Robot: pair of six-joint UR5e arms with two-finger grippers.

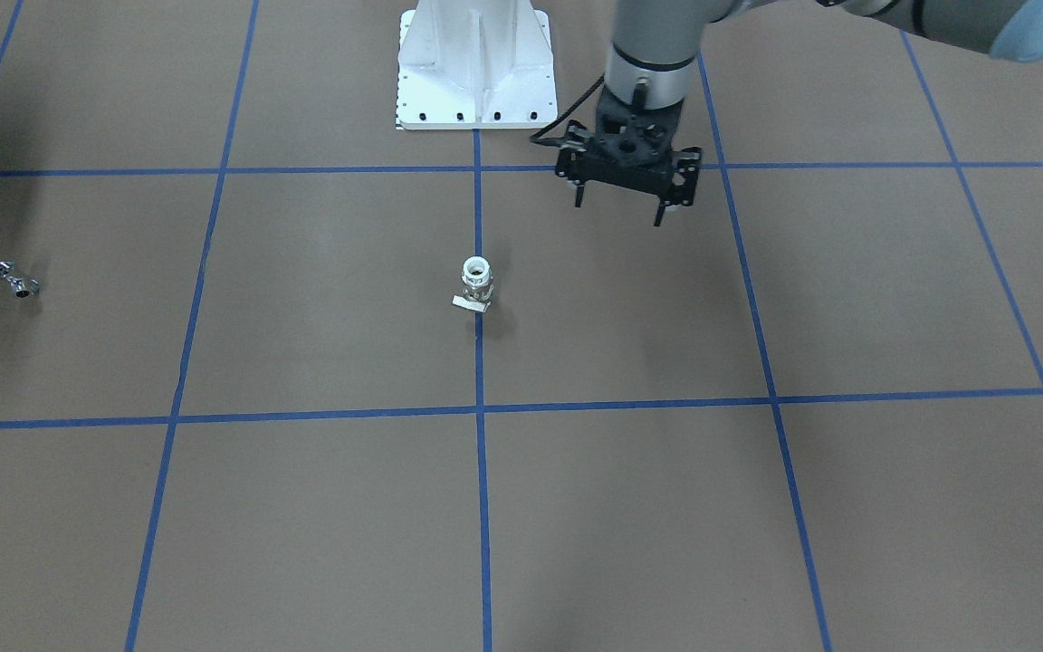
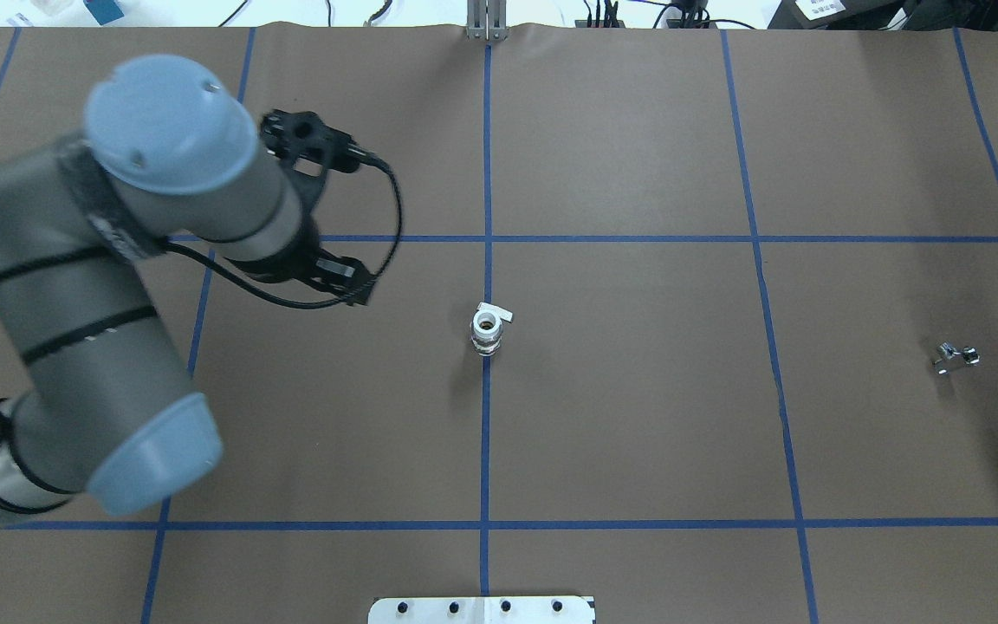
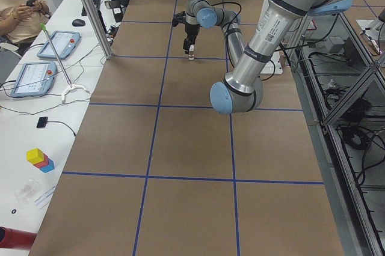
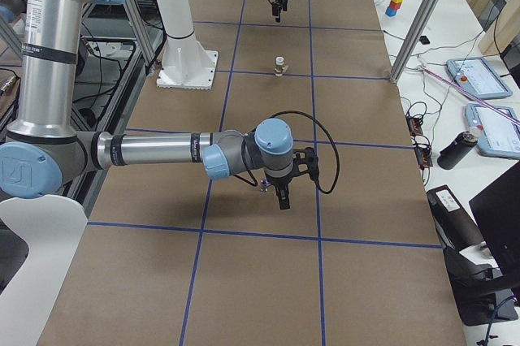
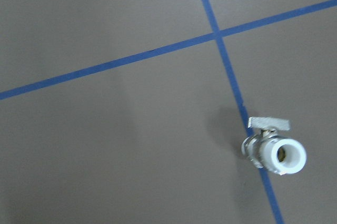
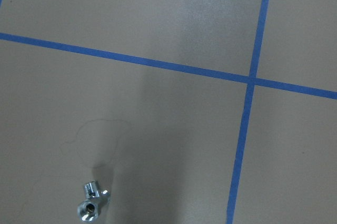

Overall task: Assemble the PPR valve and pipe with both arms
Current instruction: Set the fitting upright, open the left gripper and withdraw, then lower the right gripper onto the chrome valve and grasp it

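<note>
One PPR valve [image 1: 476, 284], one pipe [image 1: 16, 281], two arms: that's the full count on the desk [image 1: 304, 525]. The valve stands upright right on the centre blue tape line [image 1: 483, 507], white collar up, flat handle tab down at its base. The pipe lies on its side way out toward the robot's right end, well apart from the valve. The left arm [image 2: 74, 260] hangs above the desk to the robot's left of the valve, the left fingers [image 1: 661, 214] spread wide with nothing between them. The right arm [image 4: 154, 151] hangs well above the desk near the pipe. The right fingers [image 4: 281, 197] point down, and from that side view I cannot tell whether they are spread or closed. The surface is brown paper squared off by blue tape, with a white bolted pedestal [image 1: 476, 63] at the robot's edge. Alongside, a white bench carries two tablets [image 3: 30, 79] and a stack of coloured blocks [image 3: 40, 158], and a seated person [image 3: 21, 3] looks at a phone.
</note>
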